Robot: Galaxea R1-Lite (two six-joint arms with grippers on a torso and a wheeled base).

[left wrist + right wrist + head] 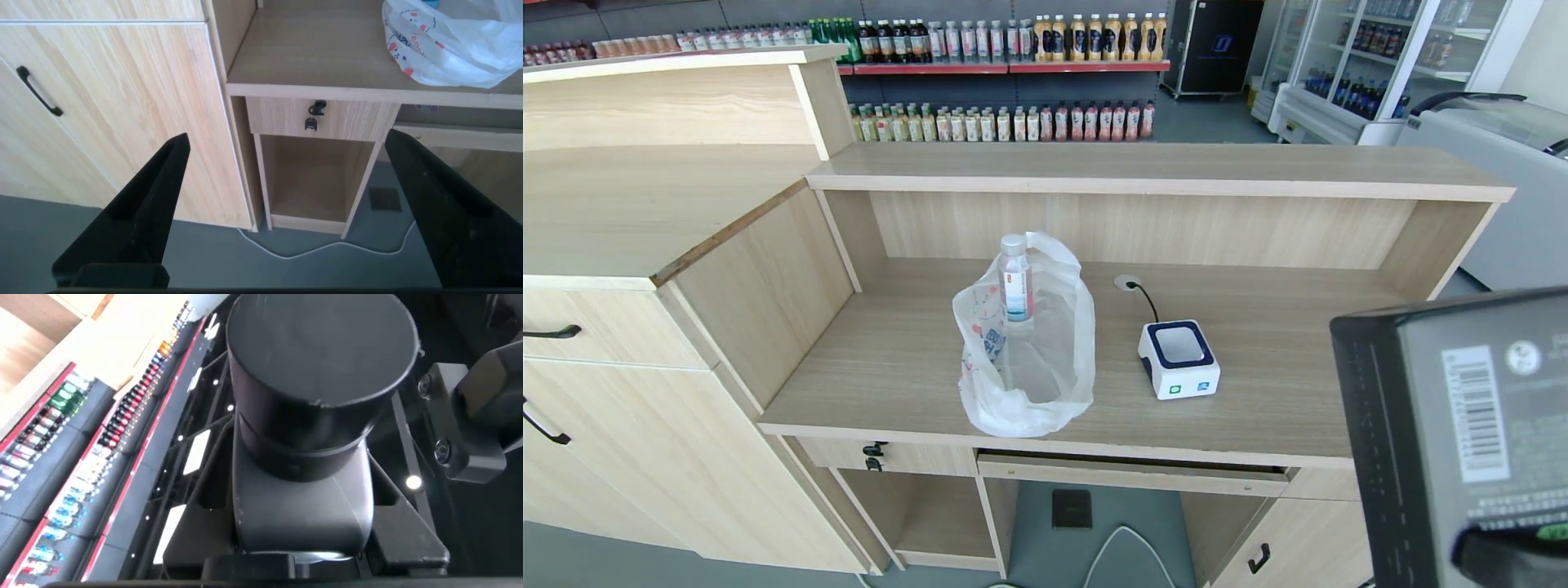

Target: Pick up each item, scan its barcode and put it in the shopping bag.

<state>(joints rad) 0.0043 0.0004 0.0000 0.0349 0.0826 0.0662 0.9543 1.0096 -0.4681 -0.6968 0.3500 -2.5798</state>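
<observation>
Black bottle (1462, 425) with barcode label at lower right of head view, raised off counter (1298, 392), clamped in right gripper (1507, 557). Shopping bag (1025, 367) at centre holds water bottle (1015, 278); scanner (1178, 359) just right of it. Left gripper (288, 143) spread wide, empty.

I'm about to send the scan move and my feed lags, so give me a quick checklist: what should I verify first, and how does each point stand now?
1. Dark container lifted off the counter: ok, it is up at the right of the head view.
2. Barcode facing the scanner: not ok, it faces the head camera.
3. Scanner window free: ok, nothing lies on it.
4. Bag mouth open: ok, a bottle stands inside.
5. Left gripper out of the way: ok, fingers open, low by the cupboard.
6. Scanner powered: cannot tell.
</observation>
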